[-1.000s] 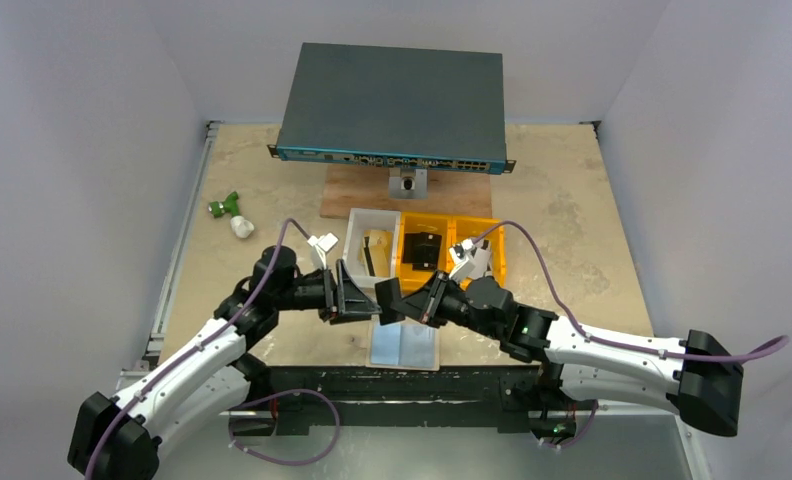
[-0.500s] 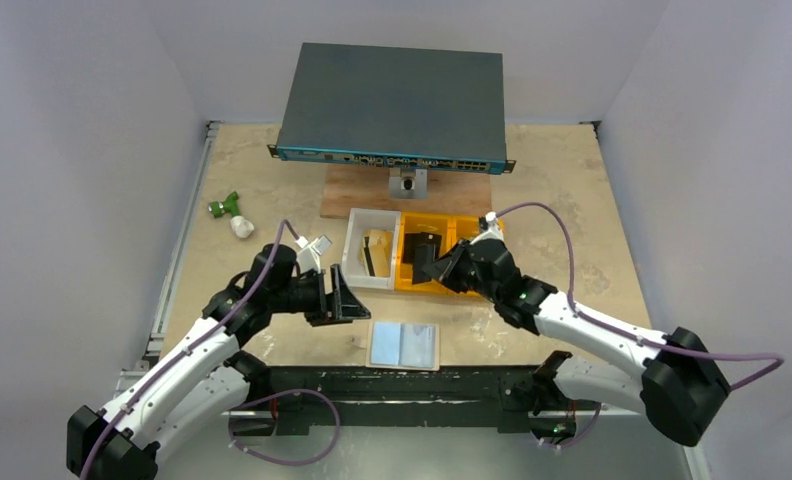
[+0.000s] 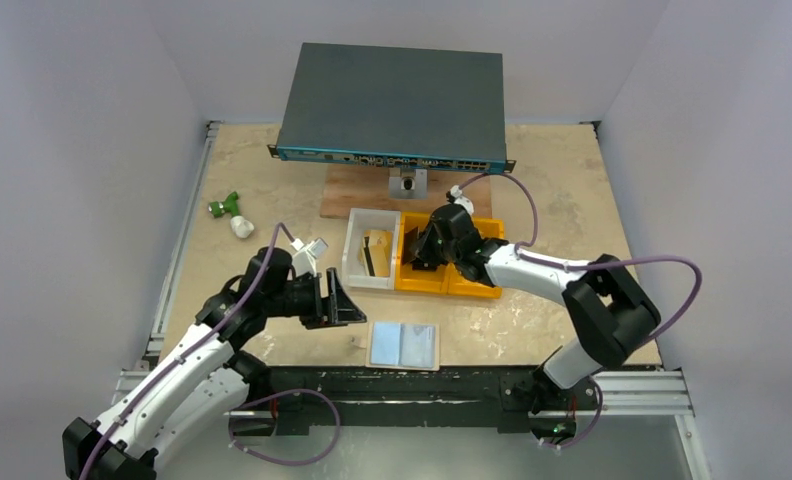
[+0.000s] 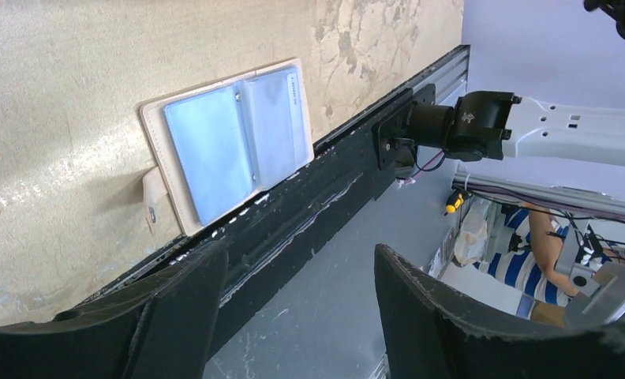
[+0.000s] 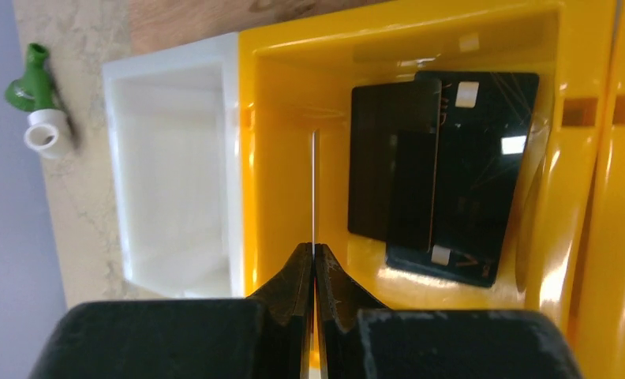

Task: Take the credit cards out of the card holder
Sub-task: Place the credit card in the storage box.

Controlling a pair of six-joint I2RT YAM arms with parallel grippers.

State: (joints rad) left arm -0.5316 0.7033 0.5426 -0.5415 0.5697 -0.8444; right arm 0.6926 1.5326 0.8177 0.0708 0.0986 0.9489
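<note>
— Which step is in hand?

— At the left, the left gripper [image 3: 352,302] hovers with fingers spread and empty, near the card holder [image 3: 404,344], which lies open by the table's near edge. At the right, the right gripper [image 3: 424,258] pinches a thin card [image 5: 314,189] over the yellow bin [image 5: 278,158]. Next, I think, it must let go there.

— Which view tells more?

— The right wrist one: the card is edge-on and black cards [image 5: 443,174] lie in the bin. From above, the gripper covers them.

Your card holder [image 3: 404,345] lies open and flat at the near edge of the table [image 3: 572,200], pale blue sleeves up. Two black cards [image 5: 439,181] overlap in the yellow bin [image 5: 278,158], with a thin card [image 5: 314,189] edge-on beside them. What looks like a gold card [image 3: 375,252] sits in the white bin [image 3: 351,255].
</note>
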